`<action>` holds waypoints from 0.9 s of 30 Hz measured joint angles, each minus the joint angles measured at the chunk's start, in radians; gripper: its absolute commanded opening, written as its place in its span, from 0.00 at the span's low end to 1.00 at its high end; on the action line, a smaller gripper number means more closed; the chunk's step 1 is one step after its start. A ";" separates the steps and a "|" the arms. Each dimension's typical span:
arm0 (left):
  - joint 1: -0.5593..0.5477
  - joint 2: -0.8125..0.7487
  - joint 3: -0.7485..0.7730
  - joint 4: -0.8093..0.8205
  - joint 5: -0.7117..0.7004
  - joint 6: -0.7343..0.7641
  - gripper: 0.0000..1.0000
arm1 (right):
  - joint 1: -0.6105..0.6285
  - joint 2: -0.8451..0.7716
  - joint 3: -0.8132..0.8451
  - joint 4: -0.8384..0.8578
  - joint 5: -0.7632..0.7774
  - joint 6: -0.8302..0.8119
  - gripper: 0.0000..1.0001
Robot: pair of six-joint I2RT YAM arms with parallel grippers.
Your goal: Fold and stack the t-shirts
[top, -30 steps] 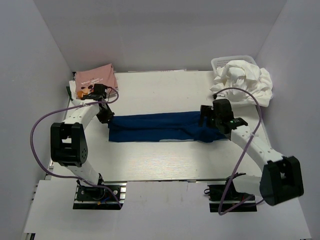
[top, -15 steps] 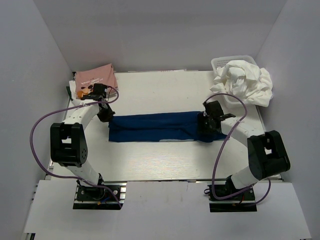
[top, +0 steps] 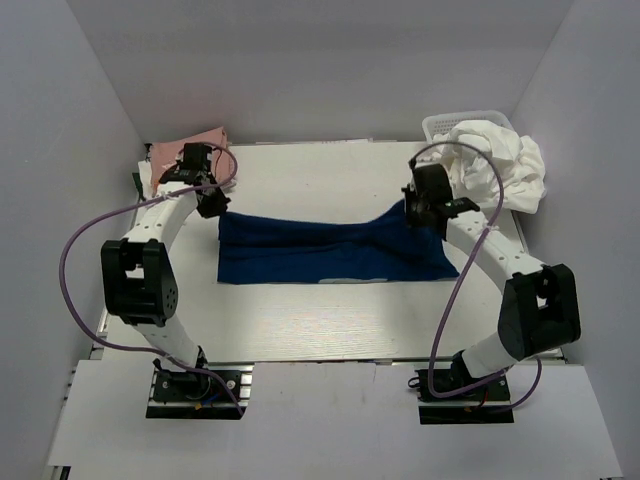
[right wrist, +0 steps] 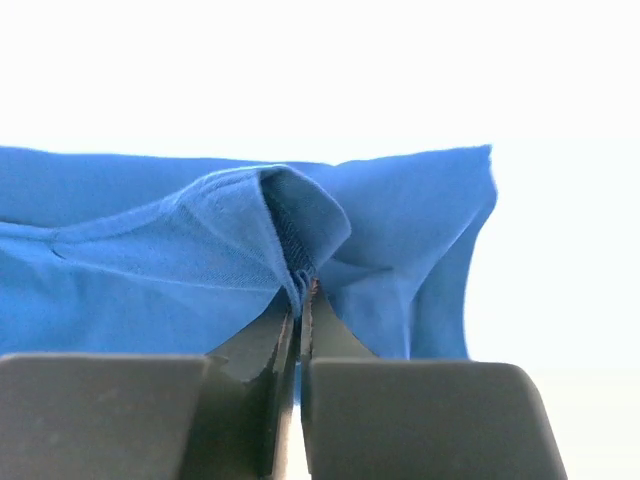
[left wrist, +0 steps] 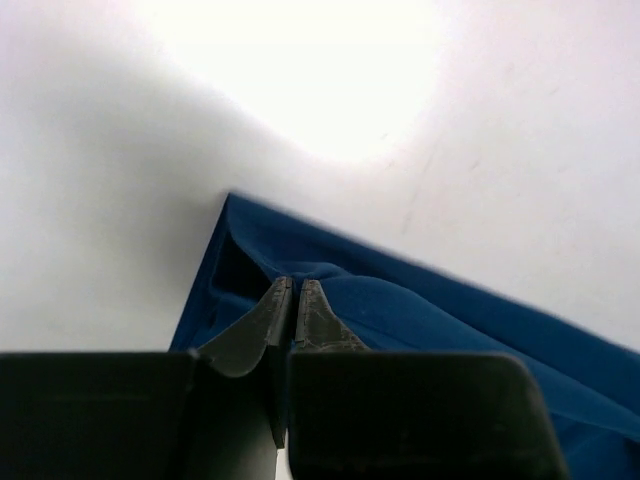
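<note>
A navy blue t-shirt (top: 320, 250) lies folded into a long band across the middle of the table. My left gripper (top: 212, 207) is shut on its far left corner, the cloth (left wrist: 400, 310) pinched between the tips (left wrist: 294, 283). At the other end my right gripper (top: 425, 215) is shut on the far right edge and holds that corner lifted; a hem fold (right wrist: 300, 215) rises from the closed tips (right wrist: 303, 285). A pink t-shirt (top: 190, 145) lies at the far left corner. White t-shirts (top: 495, 165) are heaped at the far right.
A white mesh basket (top: 445, 125) stands at the far right corner under the white heap. Grey walls close in the table on the left, back and right. Purple cables loop from both arms.
My right gripper shut on the navy shirt's right end and pulled it up and toward the back. My left gripper moved toward the back with its corner, so the band's far edge has spread.
</note>
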 measured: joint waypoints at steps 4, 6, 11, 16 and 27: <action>0.000 0.080 0.107 0.016 0.007 0.005 0.00 | -0.002 0.066 0.189 0.042 0.093 -0.081 0.00; 0.001 0.132 0.160 0.012 0.008 0.006 0.00 | -0.002 0.142 0.296 0.069 0.120 -0.132 0.00; 0.002 0.229 0.250 0.002 0.007 0.017 0.00 | -0.002 0.301 0.452 0.109 0.150 -0.262 0.00; 0.002 0.271 0.290 -0.024 0.020 0.028 0.00 | -0.002 0.322 0.437 0.103 0.167 -0.335 0.00; 0.007 0.211 0.164 -0.019 0.026 0.045 0.00 | 0.006 -0.011 0.018 0.146 0.176 -0.346 0.00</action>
